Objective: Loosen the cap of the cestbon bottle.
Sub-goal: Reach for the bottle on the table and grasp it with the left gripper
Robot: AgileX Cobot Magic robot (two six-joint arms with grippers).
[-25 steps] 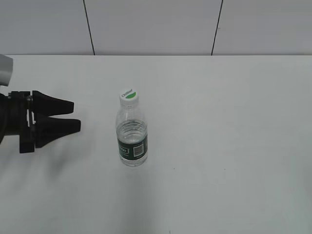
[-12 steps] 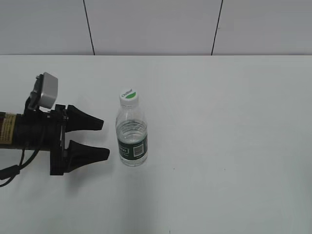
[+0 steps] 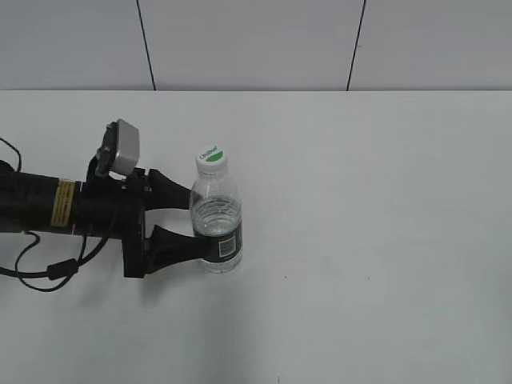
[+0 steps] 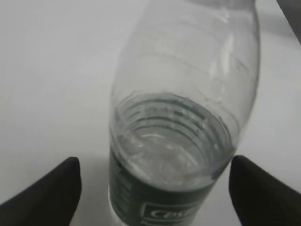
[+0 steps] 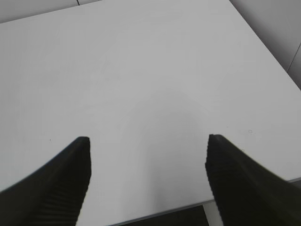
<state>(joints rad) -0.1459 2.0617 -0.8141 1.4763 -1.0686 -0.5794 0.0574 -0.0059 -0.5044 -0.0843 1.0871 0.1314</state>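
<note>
Exterior view: the cestbon bottle point(image 3: 216, 220) stands upright on the white table point(image 3: 376, 200), left of the table's middle, with its cap point(image 3: 212, 160) seated on the neck. The cap is white, and its top carries a green half-disc and small green lettering. A dark green label band with a white barcode patch point(image 3: 229, 247) circles the lower body; the clear ribbed wall above it shows a water line.

The left gripper point(image 3: 190, 222) reaches in horizontally from the left edge, spread apart, with one black finger at the bottle's shoulder and the other at the label band. Both fingertips lie at the bottle's left flank. Whether they touch the plastic cannot be told from this angle. A grey camera housing point(image 3: 122, 149) sits on top of the arm, and a black cable point(image 3: 48, 270) loops below it.

Left wrist view: the bottle point(image 4: 183, 117) fills the frame between the two dark fingertips point(image 4: 47, 195), which appear apart from its sides, the jaws wide.

Right wrist view: the right gripper point(image 5: 146, 174) hangs over bare table point(image 5: 141, 70), its ribbed fingers point(image 5: 51, 183) released and well apart, holding nothing. The table's near edge shows at the lower right.
</note>
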